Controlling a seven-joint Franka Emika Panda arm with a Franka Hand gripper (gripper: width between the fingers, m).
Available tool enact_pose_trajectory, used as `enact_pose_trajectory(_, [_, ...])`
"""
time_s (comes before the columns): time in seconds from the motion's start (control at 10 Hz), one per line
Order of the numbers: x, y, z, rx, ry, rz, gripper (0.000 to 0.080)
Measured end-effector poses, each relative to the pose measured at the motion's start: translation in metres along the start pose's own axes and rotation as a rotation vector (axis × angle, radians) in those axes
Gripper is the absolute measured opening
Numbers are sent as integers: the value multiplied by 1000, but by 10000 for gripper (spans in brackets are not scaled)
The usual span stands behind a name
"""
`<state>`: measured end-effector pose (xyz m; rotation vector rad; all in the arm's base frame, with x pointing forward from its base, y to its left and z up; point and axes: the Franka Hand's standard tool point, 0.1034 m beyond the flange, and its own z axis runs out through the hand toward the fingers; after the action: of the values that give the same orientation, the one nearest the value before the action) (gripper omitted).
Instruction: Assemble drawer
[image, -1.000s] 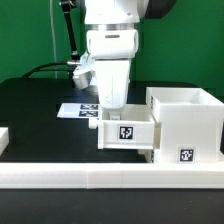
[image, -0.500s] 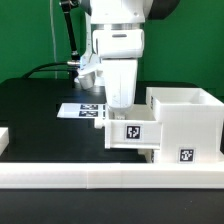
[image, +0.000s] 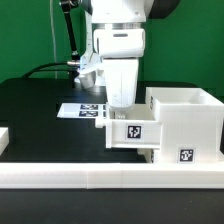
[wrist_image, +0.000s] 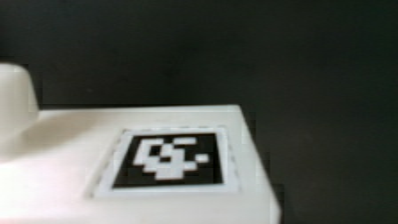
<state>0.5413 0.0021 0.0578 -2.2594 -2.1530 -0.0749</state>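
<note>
My gripper (image: 121, 111) comes down from above and is shut on the top edge of a small white tray (image: 131, 134) with a black-and-white tag on its front. The tray's right end meets the left side of the tall white housing (image: 186, 118), which stands at the exterior view's right, open on top, with a tag low on its front. In the wrist view the tray's white face and tag (wrist_image: 171, 160) fill the lower part against the black table; my fingertips are not clearly visible there.
The long low white rail (image: 100, 178) runs along the front. The marker board (image: 82, 110) lies flat on the black table behind my gripper. A white piece (image: 3, 138) shows at the far left edge. A black cable runs at the back left.
My gripper and the tray it holds moved toward the exterior view's right, up to the housing. Over the last half second they have stayed nearly still.
</note>
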Motion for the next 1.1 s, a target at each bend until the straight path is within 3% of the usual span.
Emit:
enact_pose_trajectory(1.0, [6, 3, 2, -21, -8, -48, 41])
enact_pose_trajectory(1.1, [6, 3, 3, -20, -8, -48, 115])
